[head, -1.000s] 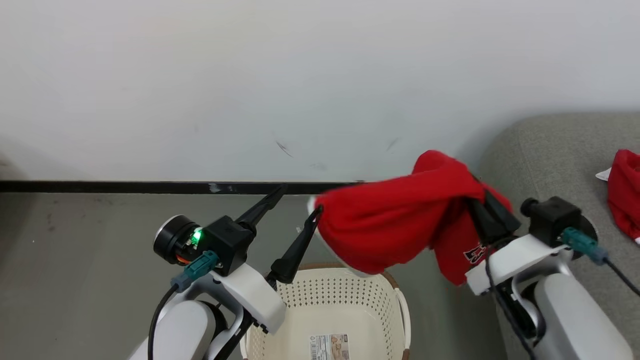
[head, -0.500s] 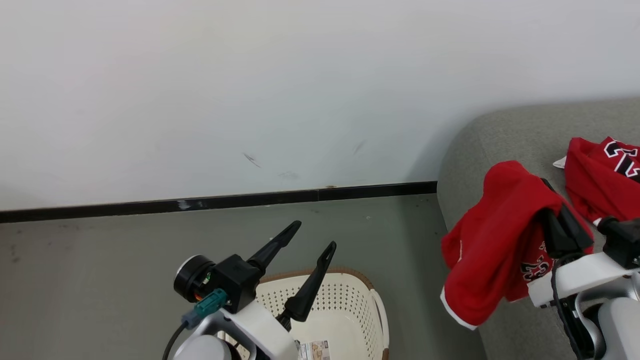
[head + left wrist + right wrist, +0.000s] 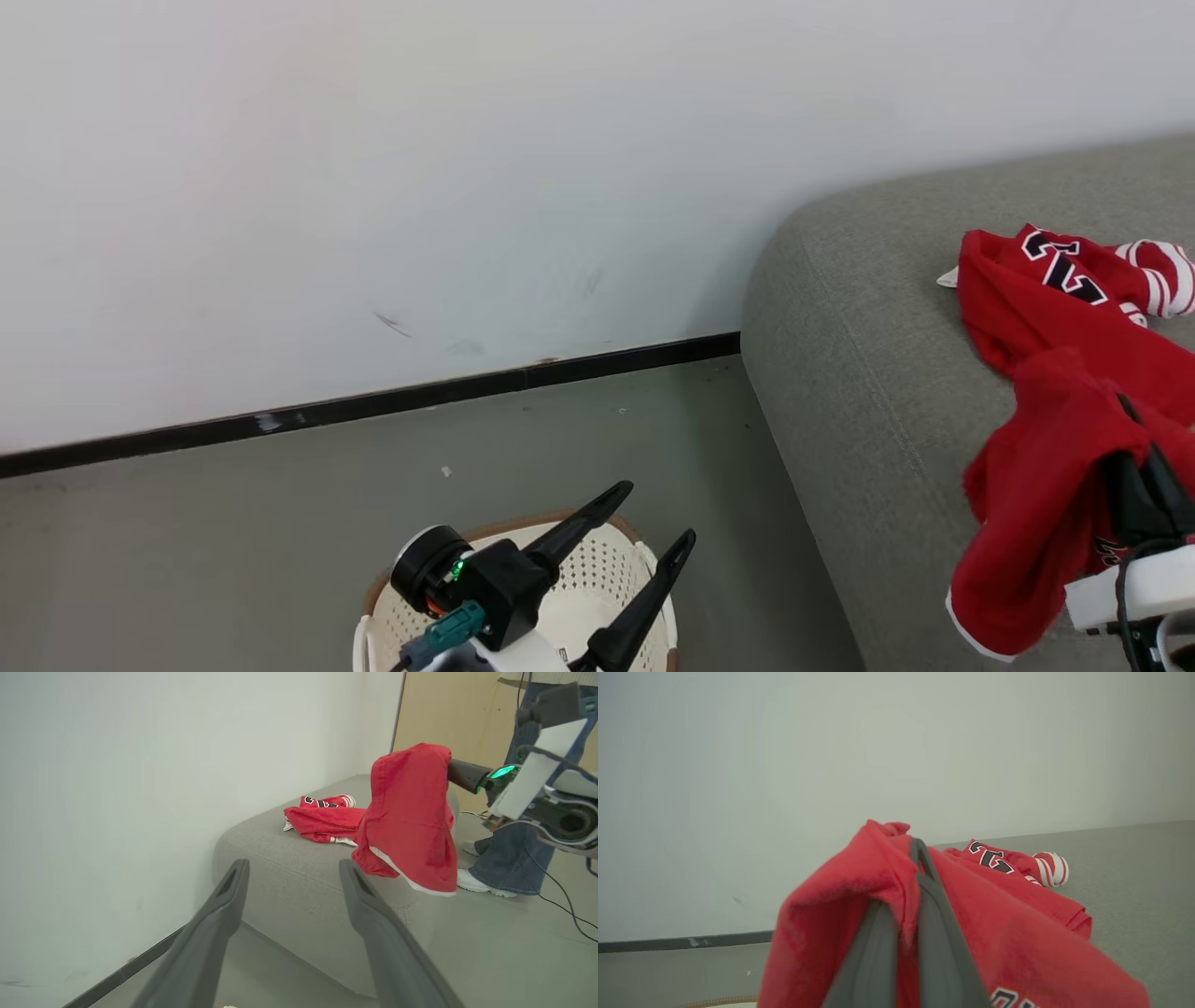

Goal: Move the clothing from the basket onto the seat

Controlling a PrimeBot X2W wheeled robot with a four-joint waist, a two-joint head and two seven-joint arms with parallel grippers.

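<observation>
6 o'clock: cream perforated plastic basket being left behind; left gripper being held spread wide, empty.
4 o'clock: soft red white-trimmed garment being clamped by right gripper, now being carried off basket, over grey woven sofa.
2 o'clock: second red jersey lying there.
Release judged next.

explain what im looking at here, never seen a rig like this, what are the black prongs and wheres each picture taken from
This is a two-armed robot; the prongs are its gripper fingers. One picture looks down from its head, the other two look along each wrist's fingers. The left gripper is open and empty by the cream-white perforated plastic basket. The right gripper is shut on a bright red garment, dangling at the edge of the large grey fabric sofa. A second red jersey with dark printed numbers lies on the sofa. A person's legs in jeans stand behind.
</observation>
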